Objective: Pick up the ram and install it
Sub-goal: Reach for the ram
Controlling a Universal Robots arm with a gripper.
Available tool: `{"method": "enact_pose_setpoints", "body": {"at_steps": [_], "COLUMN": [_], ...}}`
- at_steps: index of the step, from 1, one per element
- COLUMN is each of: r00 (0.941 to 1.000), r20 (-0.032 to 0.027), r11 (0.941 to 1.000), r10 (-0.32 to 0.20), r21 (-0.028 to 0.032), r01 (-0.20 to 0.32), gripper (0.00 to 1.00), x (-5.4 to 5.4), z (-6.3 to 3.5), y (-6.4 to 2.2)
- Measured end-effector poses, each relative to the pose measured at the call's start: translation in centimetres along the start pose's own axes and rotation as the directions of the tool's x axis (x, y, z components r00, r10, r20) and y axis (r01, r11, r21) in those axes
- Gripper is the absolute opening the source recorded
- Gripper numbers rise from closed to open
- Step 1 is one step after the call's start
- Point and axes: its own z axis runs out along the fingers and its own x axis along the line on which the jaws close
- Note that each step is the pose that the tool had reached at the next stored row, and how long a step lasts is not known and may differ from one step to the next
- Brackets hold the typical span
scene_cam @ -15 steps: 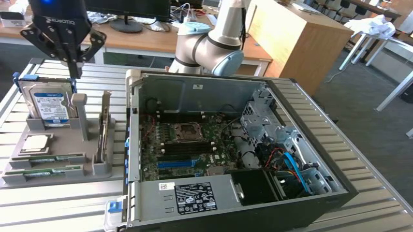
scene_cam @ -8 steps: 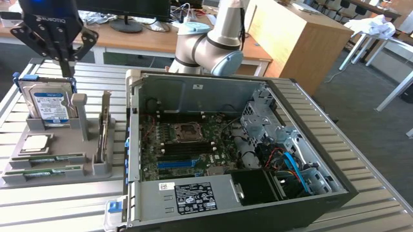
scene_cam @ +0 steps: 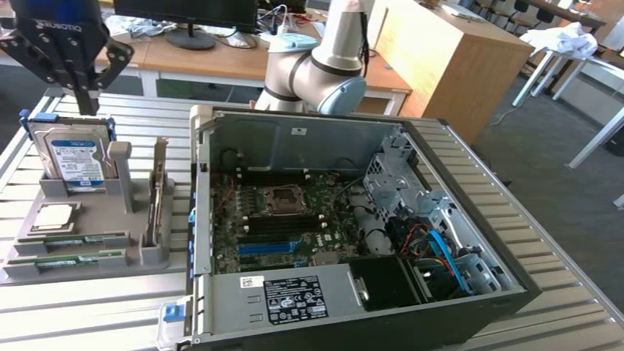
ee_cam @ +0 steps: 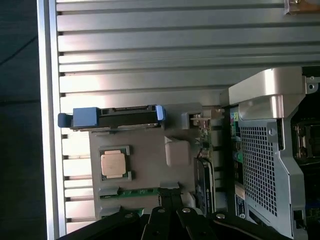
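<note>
Step in hand looks like the approach for the pick. In the exterior view the gripper point(scene_cam: 88, 104), fingers pinched together and holding nothing, hangs above the hard drive point(scene_cam: 70, 157) at the 12 o'clock end of the grey holder point(scene_cam: 102, 216). The ram point(scene_cam: 76, 240) lies untouched in a slot towards the holder's 7 o'clock corner, at 6 o'clock of the processor point(scene_cam: 54, 216). The open computer case point(scene_cam: 292, 139) stands at the holder's 3 o'clock. Grasping the ram calls for parted fingers set across the thin board's long edges

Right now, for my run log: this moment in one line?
gripper: shut, empty | where: high over holder | ram: lying in holder, untouched
</note>
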Motion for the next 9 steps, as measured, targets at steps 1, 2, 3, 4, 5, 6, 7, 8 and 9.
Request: {"method": "enact_pose_setpoints", "body": {"at_steps": [1,2,3,4,5,6,7,8,9], "r00": [1.0000,1.0000,1.0000,1.0000,1.0000,1.0000,1.0000,1.0000,1.0000], "r20": [-0.0001,-0.0001,-0.0001,0.0000,0.0000,-0.0001,-0.0001,0.0000,-0.0001], "r11": [1.0000,1.0000,1.0000,1.0000,1.0000,1.0000,1.0000,1.0000,1.0000], "r10": [0.000,0.000,0.000,0.000,0.000,0.000,0.000,0.000,0.000], "r21": [0.0001,0.0001,0.0000,0.0000,0.0000,0.0000,0.0001,0.0000,0.0000], "r01": [0.000,0.000,0.000,0.000,0.000,0.000,0.000,0.000,0.000], "gripper": [0.10,0.10,0.10,0.10,0.10,0.10,0.10,0.10,0.10], "x": [0.2,0.4,0.6,0.8,1.0,1.2,1.4,1.6,1.9], "z": [0.00,0.00,0.00,0.00,0.00,0.00,0.00,0.00,0.00], "y": [0.03,0.06,0.10,0.13,0.15,0.18,0.21,0.23,0.26]}}
